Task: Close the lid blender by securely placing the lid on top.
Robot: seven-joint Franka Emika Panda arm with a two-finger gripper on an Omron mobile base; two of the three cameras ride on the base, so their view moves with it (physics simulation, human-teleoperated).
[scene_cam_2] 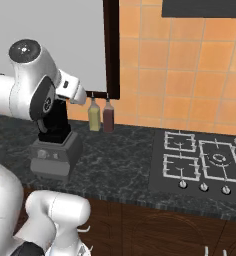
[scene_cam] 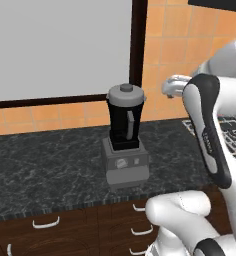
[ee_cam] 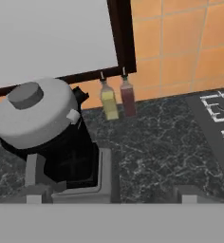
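The lid (scene_cam: 126, 93) sits on top of the blender (scene_cam: 125, 145), which stands on the dark desk (scene_cam: 50, 165) below the window. No writing can be read anywhere, and the pincer's state cannot be told.

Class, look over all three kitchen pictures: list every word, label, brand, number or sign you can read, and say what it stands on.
No text can be read in these pictures.
Blender: its grey base shows a round dial and small marks beside it, too small to read.
Two bottles by the wall: no label visible.
Stove: knobs carry no legible marks.
Lid on the jar: plain grey, no writing.
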